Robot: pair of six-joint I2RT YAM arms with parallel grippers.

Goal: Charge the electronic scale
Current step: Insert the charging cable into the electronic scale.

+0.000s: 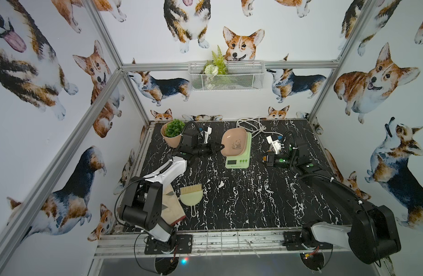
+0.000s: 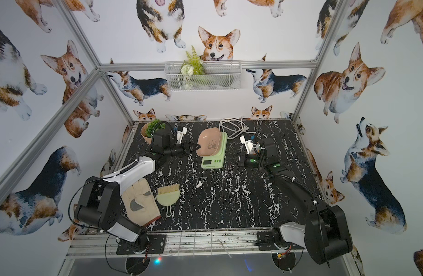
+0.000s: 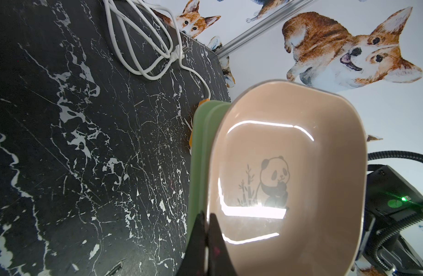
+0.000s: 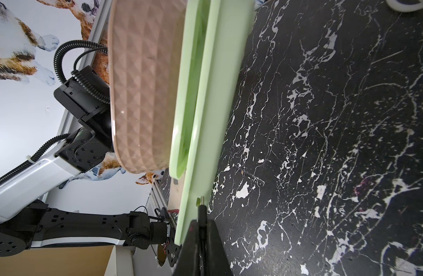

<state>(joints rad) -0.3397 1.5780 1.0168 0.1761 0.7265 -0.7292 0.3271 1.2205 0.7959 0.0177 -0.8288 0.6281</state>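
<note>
- The scale (image 1: 238, 163) sits mid-frame on the bench (image 1: 253, 203) in both top views; it is probably light, rigid and slippery.
- Your left gripper (image 3: 207, 239) is clamped on its tray (image 3: 289, 155) rim, a fair steadying hold.
- Your right gripper (image 4: 202, 229) pinches the small plug (image 4: 201, 210) just beside its edge.

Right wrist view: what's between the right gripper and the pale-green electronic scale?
In the right wrist view, only the thin black metal-tipped plug the right gripper pinches, its tip close to the scale's side.
</note>
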